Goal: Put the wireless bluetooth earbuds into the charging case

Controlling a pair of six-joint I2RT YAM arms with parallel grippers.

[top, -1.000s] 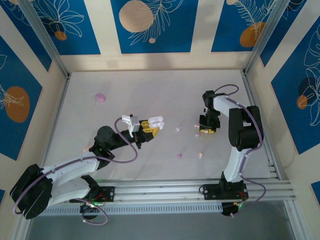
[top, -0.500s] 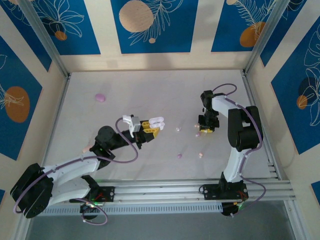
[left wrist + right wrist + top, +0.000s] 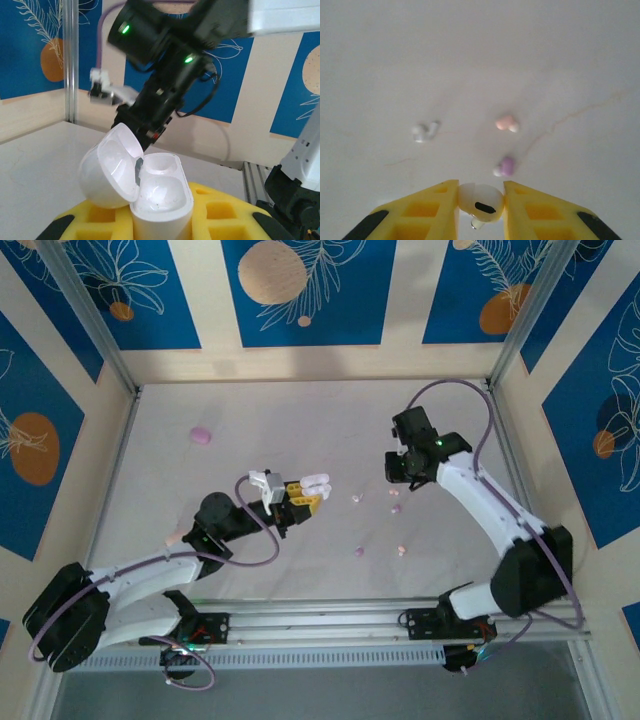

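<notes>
pinching a white earbud (image 3: pixel 481 199) between its yellow fingers, the right gripper (image 3: pixel 480 189) is closed to the bud's width and hangs above the table (image 3: pixel 480 60). below it on the surface lie a loose white bud (image 3: pixel 424 131), a pink bud (image 3: pixel 506 123) and a purple bud (image 3: pixel 504 167), each apart from the others. the left gripper (image 3: pixel 303 497) is clamped on the white charging case (image 3: pixel 161 197), which stands upright with its lid (image 3: pixel 111 172) hinged open; both wells look empty. the right arm (image 3: pixel 165 75) stands behind the case. a purple case (image 3: pixel 201 434) sits well apart, far left.
</notes>
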